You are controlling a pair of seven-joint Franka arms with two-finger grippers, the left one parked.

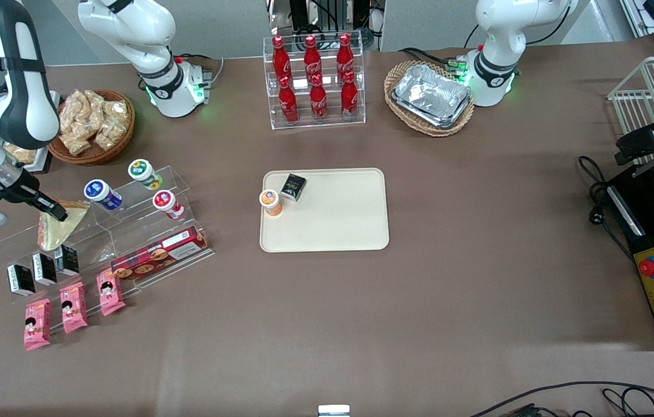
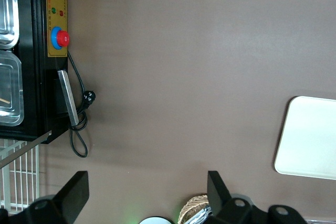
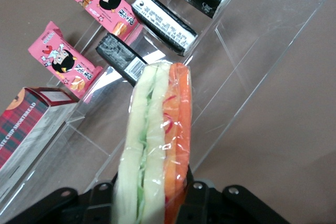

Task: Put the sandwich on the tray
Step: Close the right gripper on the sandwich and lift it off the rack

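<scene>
Bright, even overhead light; soft shadows, glare on acrylic.

1. The sandwich shows pale green, white, pink and orange layers.
2. The tray is plain cream.
3. The black gripper grips the sandwich above the clear rack.

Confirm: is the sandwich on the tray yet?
No. The gripper is shut on the sandwich above the clear display rack, toward the working arm's end, apart from the tray.
</scene>
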